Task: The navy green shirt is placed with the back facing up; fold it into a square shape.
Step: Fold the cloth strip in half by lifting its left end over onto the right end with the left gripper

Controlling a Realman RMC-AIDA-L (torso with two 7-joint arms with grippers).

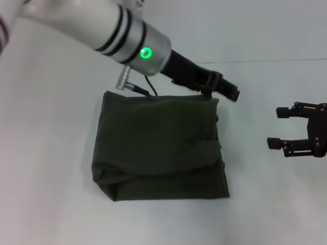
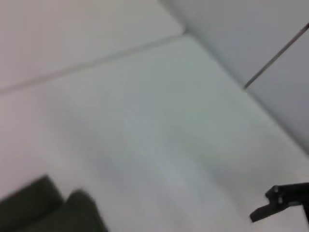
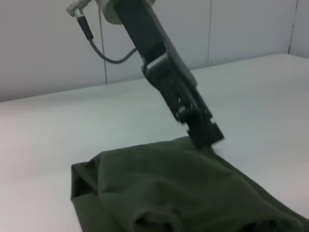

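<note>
Head view: the left arm slants down across the frame, its left claw [image 1: 225,88] at the far right corner of the folded navy green shirt [image 1: 158,145].
Whether that claw's fingers are apart or together, I cannot tell. The shirt lies as a rough square in the middle of the white tabletop [image 1: 46,153], its near edge rumpled. The right claw [image 1: 278,127] hovers well off to the shirt's right, fingers apart and empty. Bare tabletop surrounds every edge of the shirt.
</note>
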